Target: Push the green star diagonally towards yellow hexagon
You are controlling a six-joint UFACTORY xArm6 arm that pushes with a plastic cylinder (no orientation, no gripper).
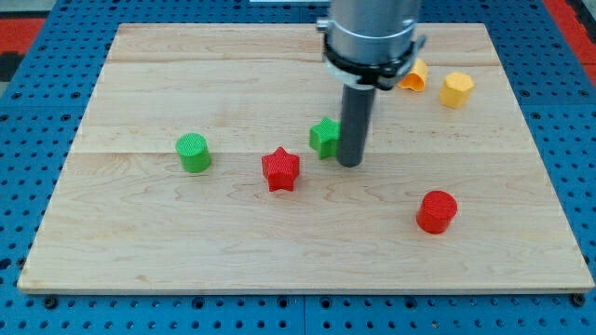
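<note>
The green star (324, 137) lies near the middle of the wooden board, partly hidden behind my rod. My tip (350, 164) rests on the board right against the star's right side, a little below it. The yellow hexagon (456, 89) sits near the view's top right, well up and to the right of the star and my tip.
A red star (280, 169) lies just left and below the green star. A green cylinder (194, 153) is farther left. A red cylinder (436, 211) sits at the lower right. An orange block (414, 74) lies beside the yellow hexagon. The board's edge (307, 287) runs along the view's bottom.
</note>
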